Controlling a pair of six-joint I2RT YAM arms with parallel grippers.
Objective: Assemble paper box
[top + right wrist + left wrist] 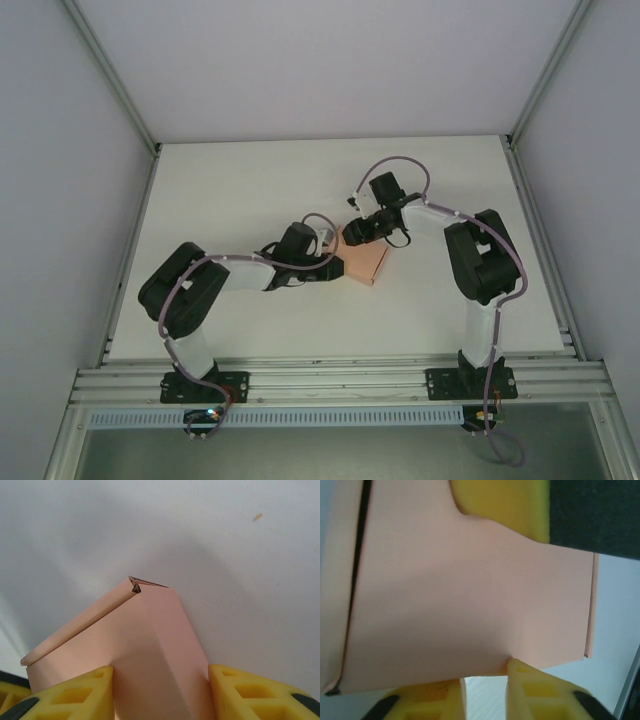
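- Top external view: the paper box (366,263) lies near the middle of the table (250,180), well away from every table edge. It is met by the left claw (332,260) from the left and by the right claw (352,232) from the far side. Open table is left all round, but the two claws are crowded together at the box.
- Left wrist view: a broad panel of the paper box (470,595) is seen close up, with a raised wall along its left side. The left claw (485,675) is drawn nearly together at the panel's lower edge. Whether that edge is pinched cannot be told. A yellow finger (500,500), seemingly of the other claw, is laid against the far edge.
- Right wrist view: the paper box (150,650) is grasped across its width by the right claw (160,670), one finger set against each side. A folded, doubled edge is raised above the table (225,555).
- Step judged: a wall or flap is being folded. Next, one side must be held steady while the crease is pressed home, without the thin card being crushed.
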